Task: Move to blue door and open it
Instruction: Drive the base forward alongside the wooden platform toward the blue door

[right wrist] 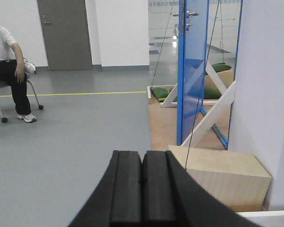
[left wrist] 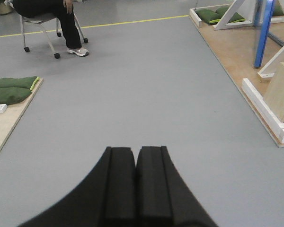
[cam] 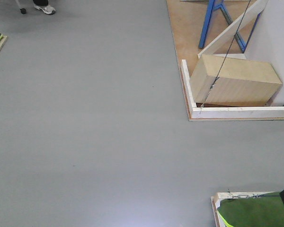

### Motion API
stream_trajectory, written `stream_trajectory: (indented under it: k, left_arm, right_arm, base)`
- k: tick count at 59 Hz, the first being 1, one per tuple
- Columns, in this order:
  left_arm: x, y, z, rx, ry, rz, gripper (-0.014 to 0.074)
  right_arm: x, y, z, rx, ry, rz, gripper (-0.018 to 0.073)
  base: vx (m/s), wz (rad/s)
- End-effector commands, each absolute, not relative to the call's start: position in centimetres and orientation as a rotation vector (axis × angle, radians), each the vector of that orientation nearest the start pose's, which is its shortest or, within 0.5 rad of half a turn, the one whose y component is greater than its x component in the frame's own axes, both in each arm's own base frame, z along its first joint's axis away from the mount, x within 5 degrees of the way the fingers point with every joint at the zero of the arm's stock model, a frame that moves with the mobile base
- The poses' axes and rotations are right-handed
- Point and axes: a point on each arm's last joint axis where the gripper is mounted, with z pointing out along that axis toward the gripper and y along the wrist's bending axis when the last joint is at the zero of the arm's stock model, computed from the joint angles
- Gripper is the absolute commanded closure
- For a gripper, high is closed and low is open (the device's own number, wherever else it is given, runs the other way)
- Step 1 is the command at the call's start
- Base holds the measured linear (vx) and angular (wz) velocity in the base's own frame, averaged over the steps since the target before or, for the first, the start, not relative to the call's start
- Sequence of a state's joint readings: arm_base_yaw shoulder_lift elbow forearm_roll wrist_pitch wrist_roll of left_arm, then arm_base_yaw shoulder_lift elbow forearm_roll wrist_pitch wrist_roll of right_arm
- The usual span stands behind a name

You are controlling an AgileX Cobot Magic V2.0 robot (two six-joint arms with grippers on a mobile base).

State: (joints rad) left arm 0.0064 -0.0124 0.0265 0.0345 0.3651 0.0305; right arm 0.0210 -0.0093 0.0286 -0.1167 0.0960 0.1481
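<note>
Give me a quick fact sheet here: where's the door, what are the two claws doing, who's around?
Blue door: ahead and to the right in the right wrist view, not yet reached
Door handle: near the top of that view, untouched
Left gripper: shut, holding nothing
Right gripper: shut, holding nothing
Wooden box: nearer than the door, beside a white wall
Person: seated, far left of that view

front: high, tilted down at floor (cam: 85, 118) | wrists: forward, right nearly level, left tilted down | shared: wooden box (cam: 234, 80)
</note>
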Motion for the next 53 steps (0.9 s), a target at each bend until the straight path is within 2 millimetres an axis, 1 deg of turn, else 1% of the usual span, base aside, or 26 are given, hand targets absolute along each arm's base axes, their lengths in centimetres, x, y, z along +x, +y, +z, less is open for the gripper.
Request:
stream_trajectory:
  k: [1,27,53]
  left_arm:
    - [5.36,0.10,17.96,0.040,1.769,0.051,0.0526]
    - [5.36,0.10,17.96,0.040,1.768,0.051,0.0526]
    - [5.36,0.09,17.96,0.041,1.768,0.050,0.0526]
  right_arm:
    - [5.61,0.08,19.72,0.007,1.516,0.031,0.0557]
    - [5.60,0.08,19.73,0.007,1.514,0.031,0.0557]
    - [5.60,0.08,19.73,0.007,1.514,0.031,0.0557]
  base:
    - [0.22,0.03]
    - [0.24,-0.01]
    - [0.32,0.07]
